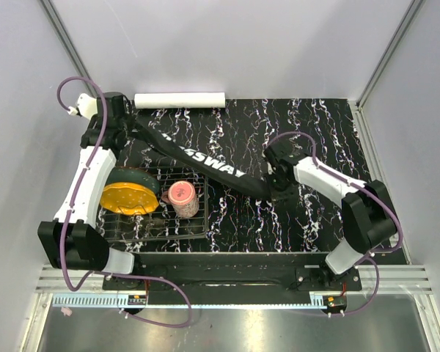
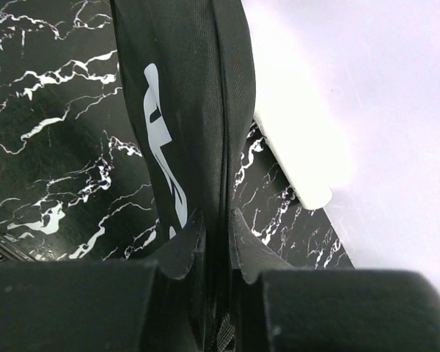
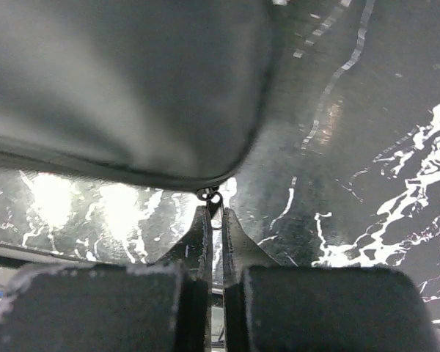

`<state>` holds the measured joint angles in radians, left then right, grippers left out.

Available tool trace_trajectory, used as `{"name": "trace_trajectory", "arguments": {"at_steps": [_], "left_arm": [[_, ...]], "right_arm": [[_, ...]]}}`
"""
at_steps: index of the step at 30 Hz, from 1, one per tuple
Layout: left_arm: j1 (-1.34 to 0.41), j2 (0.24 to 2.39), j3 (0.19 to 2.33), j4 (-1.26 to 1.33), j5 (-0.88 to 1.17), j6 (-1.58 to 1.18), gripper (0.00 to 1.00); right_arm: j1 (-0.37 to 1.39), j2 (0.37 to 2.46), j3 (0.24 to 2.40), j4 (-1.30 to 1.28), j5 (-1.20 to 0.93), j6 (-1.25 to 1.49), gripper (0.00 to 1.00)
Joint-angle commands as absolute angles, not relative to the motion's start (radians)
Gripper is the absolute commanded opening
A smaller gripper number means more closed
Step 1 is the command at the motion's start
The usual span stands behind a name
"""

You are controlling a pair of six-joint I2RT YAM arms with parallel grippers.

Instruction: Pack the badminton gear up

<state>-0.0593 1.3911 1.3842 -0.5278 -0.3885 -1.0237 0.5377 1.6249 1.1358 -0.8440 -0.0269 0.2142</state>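
Top external view: the bag (image 1: pixel 205 165) lies stretched on a diagonal across the tabletop (image 1: pixel 315 132). It runs from the left tool (image 1: pixel 119 123) at the far left to the right tool (image 1: pixel 277 183) near the middle. You hold it at both ends, so the cloth is drawn taut. The likely reason is that a zip runs cleanly only when the fabric cannot bunch. The tube (image 1: pixel 180 100) lies outside the bag along the back edge, near the end that the left tool holds. No racket or shuttlecock shows in any view, and you cannot tell whether they are inside the bag.

Left wrist view: the left tool is narrowed onto a fold of the bag's cloth, with the white lettering running away from its fingers (image 2: pixel 177 255). It serves as the anchor.

Right wrist view: the right tool is pinched almost closed on the small metal zip pull (image 3: pixel 213 199), just under the bag's rounded end. The pull sits at that corner, so the zip seems to be at one limit of its travel. The pictures do not show whether that is the open or the closed limit.

At near left, a wire rack (image 1: pixel 177 227) carries a pink cup (image 1: pixel 182 198) and a yellow-black object (image 1: pixel 128 193). Neither is gear, so leave both. The tube, by this judgement, is not yet packed.
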Motion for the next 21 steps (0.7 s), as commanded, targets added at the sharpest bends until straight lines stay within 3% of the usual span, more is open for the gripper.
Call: {"name": "trace_trajectory", "arguments": {"at_steps": [1, 13, 19, 21], "left_arm": [[-0.022, 1.414, 1.477, -0.486, -0.519, -0.917, 0.00], [-0.015, 1.451, 1.483, -0.538, -0.401, -0.916, 0.00], [-0.014, 1.434, 1.404, -0.422, -0.117, -0.930, 0.00], [-0.014, 1.428, 1.327, -0.277, 0.059, -0.977, 0.00]], "right_arm": [[0.447, 1.589, 1.065, -0.832, 0.003, 0.291, 0.00], [0.345, 1.762, 1.140, -0.672, 0.037, 0.312, 0.00], [0.305, 1.649, 1.121, -0.650, 0.121, 0.316, 0.00], [0.275, 1.576, 1.098, -0.638, 0.137, 0.325, 0.15]]}}
